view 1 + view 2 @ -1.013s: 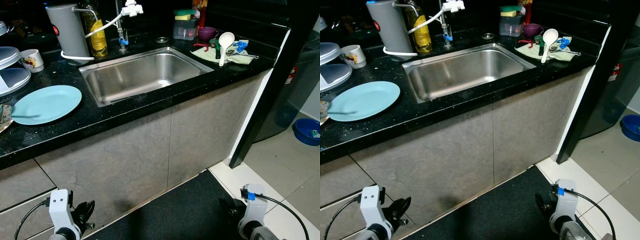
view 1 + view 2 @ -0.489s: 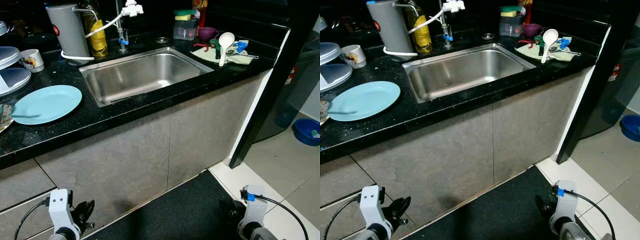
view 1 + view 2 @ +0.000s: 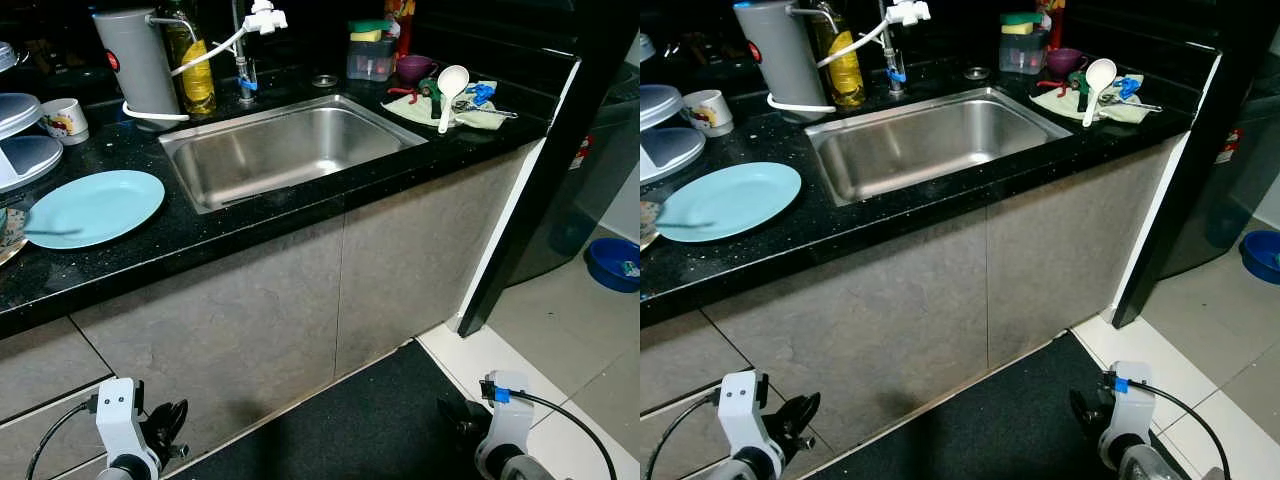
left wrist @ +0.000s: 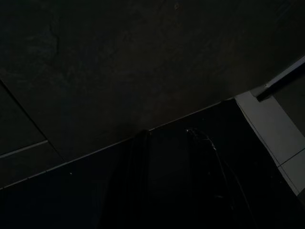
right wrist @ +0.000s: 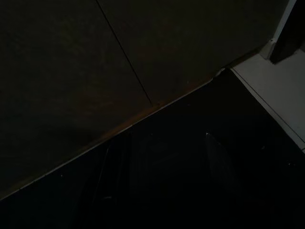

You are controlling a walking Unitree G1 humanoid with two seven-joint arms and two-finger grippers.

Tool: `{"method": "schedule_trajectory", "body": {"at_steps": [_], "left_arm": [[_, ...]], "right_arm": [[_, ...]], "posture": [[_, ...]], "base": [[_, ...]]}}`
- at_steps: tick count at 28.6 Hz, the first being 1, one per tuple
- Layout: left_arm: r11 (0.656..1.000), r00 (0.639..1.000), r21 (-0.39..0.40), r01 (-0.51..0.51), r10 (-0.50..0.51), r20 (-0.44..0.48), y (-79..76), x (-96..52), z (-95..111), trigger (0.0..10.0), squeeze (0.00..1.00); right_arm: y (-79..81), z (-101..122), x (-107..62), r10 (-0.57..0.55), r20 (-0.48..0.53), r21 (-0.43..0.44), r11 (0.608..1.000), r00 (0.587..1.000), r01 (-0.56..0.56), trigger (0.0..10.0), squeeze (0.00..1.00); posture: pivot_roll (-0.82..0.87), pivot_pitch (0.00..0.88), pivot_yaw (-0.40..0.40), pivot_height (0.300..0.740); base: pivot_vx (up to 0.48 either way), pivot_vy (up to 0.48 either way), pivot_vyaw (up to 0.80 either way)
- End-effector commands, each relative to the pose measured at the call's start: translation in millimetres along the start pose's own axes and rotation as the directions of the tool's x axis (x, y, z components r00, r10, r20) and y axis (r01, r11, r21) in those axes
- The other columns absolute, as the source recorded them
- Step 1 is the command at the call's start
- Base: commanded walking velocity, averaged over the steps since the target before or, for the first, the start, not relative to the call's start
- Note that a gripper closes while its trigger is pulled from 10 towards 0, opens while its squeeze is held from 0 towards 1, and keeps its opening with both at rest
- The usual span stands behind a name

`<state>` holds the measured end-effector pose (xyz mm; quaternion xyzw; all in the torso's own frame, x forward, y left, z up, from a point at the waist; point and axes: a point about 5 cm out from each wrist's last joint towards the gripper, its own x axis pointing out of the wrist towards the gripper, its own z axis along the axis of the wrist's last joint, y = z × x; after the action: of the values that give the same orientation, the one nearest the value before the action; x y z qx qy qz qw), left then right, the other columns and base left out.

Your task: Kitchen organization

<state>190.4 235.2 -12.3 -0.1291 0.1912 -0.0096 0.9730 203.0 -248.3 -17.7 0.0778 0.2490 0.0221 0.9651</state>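
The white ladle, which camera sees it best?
The right eye view: the white ladle lies whole and unblocked on the cloth right of the sink. The left eye view shows much the same; both wrist views show dark cabinet and floor.

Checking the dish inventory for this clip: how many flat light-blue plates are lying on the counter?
1. The light-blue plate lies on the black counter left of the sink. Covered dishes further left may hide more.
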Motion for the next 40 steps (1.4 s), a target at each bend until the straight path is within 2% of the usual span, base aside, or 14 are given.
{"method": "schedule_trajectory", "body": {"at_steps": [1,40], "left_arm": [[1.000,1.000,0.003,-0.019,0.019,-0.003,5.9,-3.1,-0.4,10.0,0.00],[1.000,1.000,0.001,-0.021,0.021,-0.004,5.9,-5.9,-3.8,10.0,0.00]], "right_arm": [[0.7,0.1,1.2,0.004,0.003,-0.004,1.000,1.000,-0.004,10.0,0.00],[0.0,-2.6,0.1,0.005,0.002,-0.010,1.000,1.000,-0.005,10.0,0.00]], "posture": [[-0.01,0.000,0.018,0.740],[0.00,0.000,0.013,0.740]], "base": [[0.000,0.000,0.00],[0.000,0.000,0.00]]}}
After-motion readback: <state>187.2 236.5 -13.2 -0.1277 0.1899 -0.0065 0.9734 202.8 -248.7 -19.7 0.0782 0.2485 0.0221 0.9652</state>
